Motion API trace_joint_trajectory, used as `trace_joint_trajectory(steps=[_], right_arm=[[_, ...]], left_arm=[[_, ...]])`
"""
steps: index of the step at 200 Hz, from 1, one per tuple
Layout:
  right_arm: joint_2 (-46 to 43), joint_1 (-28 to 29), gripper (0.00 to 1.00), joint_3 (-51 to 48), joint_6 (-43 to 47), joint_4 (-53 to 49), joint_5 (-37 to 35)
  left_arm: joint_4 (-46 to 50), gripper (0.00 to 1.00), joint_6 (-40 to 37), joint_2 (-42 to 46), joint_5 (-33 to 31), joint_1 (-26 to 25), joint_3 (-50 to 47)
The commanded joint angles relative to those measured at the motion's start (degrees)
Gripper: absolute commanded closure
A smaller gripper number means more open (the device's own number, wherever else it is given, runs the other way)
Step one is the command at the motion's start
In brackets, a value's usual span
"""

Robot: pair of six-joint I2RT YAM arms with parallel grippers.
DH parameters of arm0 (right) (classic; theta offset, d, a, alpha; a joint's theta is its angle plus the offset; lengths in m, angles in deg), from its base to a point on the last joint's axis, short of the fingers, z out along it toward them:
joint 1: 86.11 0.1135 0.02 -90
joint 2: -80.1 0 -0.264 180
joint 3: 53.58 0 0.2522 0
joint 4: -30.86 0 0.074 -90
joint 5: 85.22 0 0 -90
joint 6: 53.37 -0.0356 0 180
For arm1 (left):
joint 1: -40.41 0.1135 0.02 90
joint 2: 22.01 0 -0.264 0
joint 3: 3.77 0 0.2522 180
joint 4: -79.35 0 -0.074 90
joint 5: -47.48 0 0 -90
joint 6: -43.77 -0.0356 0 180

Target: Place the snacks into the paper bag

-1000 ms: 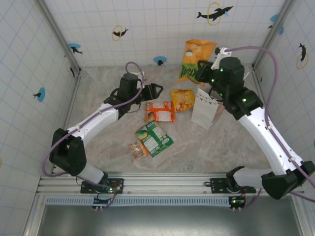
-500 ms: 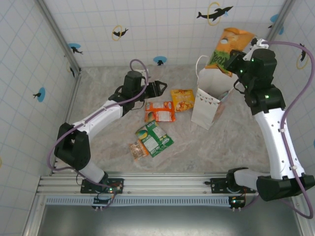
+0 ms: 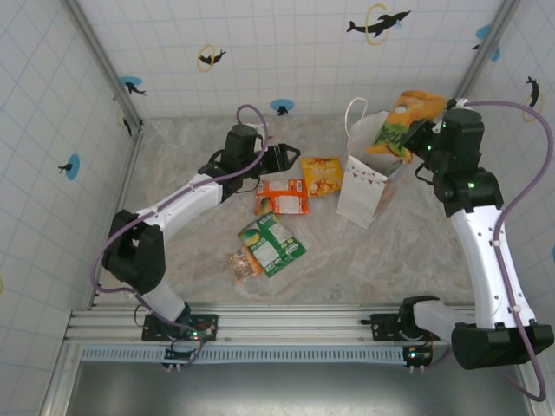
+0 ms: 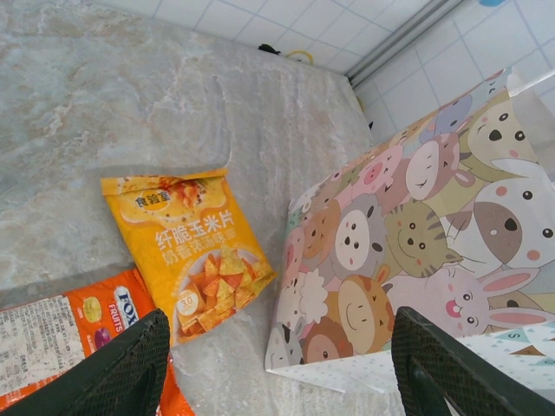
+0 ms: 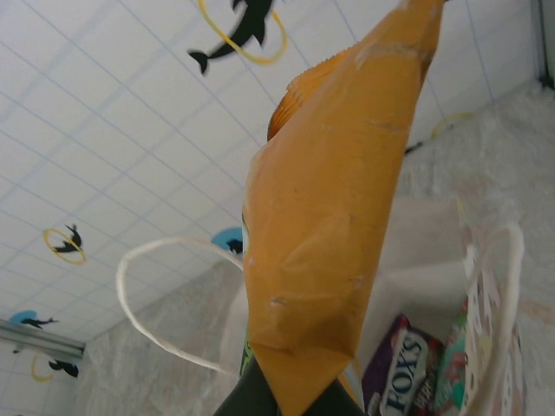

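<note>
Right hand (image 3: 414, 132) clamps the orange packet (image 3: 401, 117) by one end, over the paper bag (image 3: 360, 192) mouth. We judge it light, crinkly, slippery, so an edge pinch suits. Left hand (image 3: 286, 159) gapes near the yellow packet (image 3: 322, 175).

orange packet (image 3: 408, 113), yellow chip packet (image 4: 204, 251), white paper bag (image 4: 408, 234) with cartoon animal print, grey marbled table (image 4: 130, 104)

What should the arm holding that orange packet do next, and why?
Probably lower the right hand a little toward the bag before letting go. It is shut on the orange packet, which hangs over the bag's open mouth, where a purple packet already lies. The packet looks to be above the rim, so a drop from here might catch the edge.
</note>
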Motion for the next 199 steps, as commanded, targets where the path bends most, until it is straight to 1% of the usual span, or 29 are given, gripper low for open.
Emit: trace_joint_trajectory(steps=[1, 18, 43, 90, 110, 125, 131, 153, 162, 180, 199], right_arm=[[0.13, 0.93, 1.00, -1.17, -1.64, -0.14, -0.82], [0.91, 1.15, 1.00, -2.03, -1.55, 0.28, -1.20], [2.50, 1.65, 1.00, -2.87, -2.48, 1.90, 0.22], [4.33, 4.02, 1.00, -3.43, -4.81, 2.50, 1.15], [4.14, 4.36, 0.98, -4.66, -5.58, 2.57, 0.85], [4.18, 4.40, 0.93, -4.98, -5.77, 2.37, 0.22], [4.20, 4.34, 0.89, -4.99, -5.78, 2.28, -0.13], [4.55, 4.23, 0.70, -4.21, -5.40, 1.83, -0.64], [4.77, 4.07, 0.65, -2.97, -4.77, 1.10, -0.80], [5.25, 3.86, 0.60, 1.32, -2.57, -2.43, -1.98], [5.21, 3.29, 0.58, 5.41, -0.58, -6.19, -2.75]], left_arm=[[-1.36, 0.31, 0.42, -1.09, 1.16, -0.21, 1.91], [-1.33, 0.31, 0.26, -1.26, 1.08, -0.16, 2.08], [-1.61, 0.32, 0.27, -1.52, 1.38, -0.17, 2.35], [-2.44, 0.32, 0.71, -1.96, 2.13, -0.16, 2.70], [-2.66, 0.32, 0.86, -2.13, 2.39, -0.23, 2.87], [-2.68, 0.32, 0.88, -2.34, 2.66, -0.16, 3.14], [-2.76, 0.32, 0.95, -2.32, 2.75, -0.18, 3.29], [-2.94, 0.32, 0.99, -2.40, 2.93, -0.23, 3.51], [-3.10, 0.32, 1.09, -2.41, 3.09, -0.16, 3.56], [-4.08, 0.32, 1.45, -2.56, 3.85, -0.21, 3.66], [-5.73, 0.32, 2.23, -3.14, 5.41, -0.27, 3.97]])
